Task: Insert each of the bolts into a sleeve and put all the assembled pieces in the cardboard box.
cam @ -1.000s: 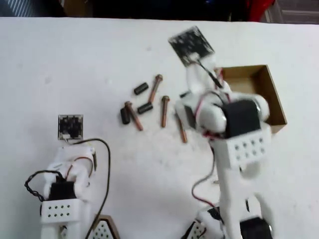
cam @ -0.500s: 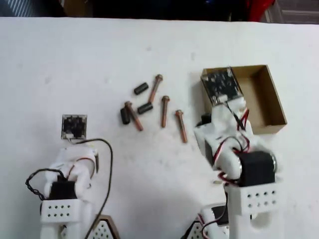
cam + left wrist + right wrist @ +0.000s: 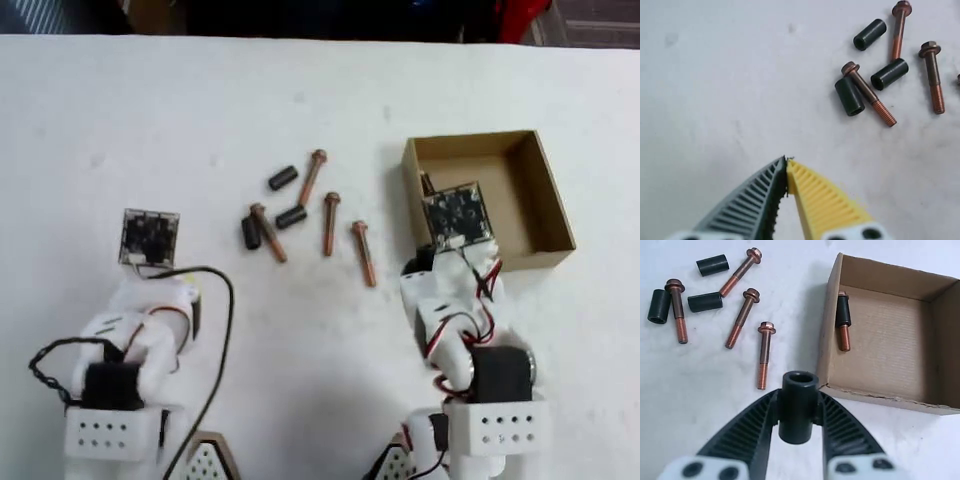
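Note:
My right gripper is shut on a black sleeve, held upright with its bore showing, just in front of the cardboard box. One bolt pushed through a sleeve lies inside the box against its wall. Several copper bolts, such as one near the box, and three loose black sleeves lie on the white table. My left gripper is shut and holds nothing, well short of the nearest sleeve and bolt.
In the high view the box sits at the right, with the right arm in front of it. The left arm is at the lower left. The loose parts cluster mid-table.
The right arm has pulled back from far over the table to the near side of the box. The left arm has shifted slightly forward.

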You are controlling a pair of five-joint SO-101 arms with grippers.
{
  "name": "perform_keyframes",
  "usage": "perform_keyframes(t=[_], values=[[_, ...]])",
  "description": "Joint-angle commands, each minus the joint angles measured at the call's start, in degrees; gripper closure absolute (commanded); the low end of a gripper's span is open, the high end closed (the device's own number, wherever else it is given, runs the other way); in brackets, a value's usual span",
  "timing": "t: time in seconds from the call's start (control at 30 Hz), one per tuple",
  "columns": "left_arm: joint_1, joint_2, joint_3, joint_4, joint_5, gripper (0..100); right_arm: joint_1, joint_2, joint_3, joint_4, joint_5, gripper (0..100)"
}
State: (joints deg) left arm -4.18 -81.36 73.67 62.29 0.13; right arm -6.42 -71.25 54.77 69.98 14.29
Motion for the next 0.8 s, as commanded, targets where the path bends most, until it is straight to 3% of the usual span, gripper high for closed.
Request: perform_keyframes(t=[0.0,0.27,0.57,0.77], values=[[0.92,-0.4,-8.53,3.69,-0.53,98,0.31,-2.86,3.25,-4.62,0.0,98.0],[0.92,1.27,-16.35,4.48,-0.53,98,0.31,-4.35,11.78,-11.82,-0.53,98.1],[2.77,23.87,-33.41,8.44,-0.09,98,0.31,-4.35,16.0,-15.43,-0.62,98.1],[6.73,34.86,-38.95,8.79,5.8,98,0.75,-4.35,16.18,-15.43,-0.62,98.1]])
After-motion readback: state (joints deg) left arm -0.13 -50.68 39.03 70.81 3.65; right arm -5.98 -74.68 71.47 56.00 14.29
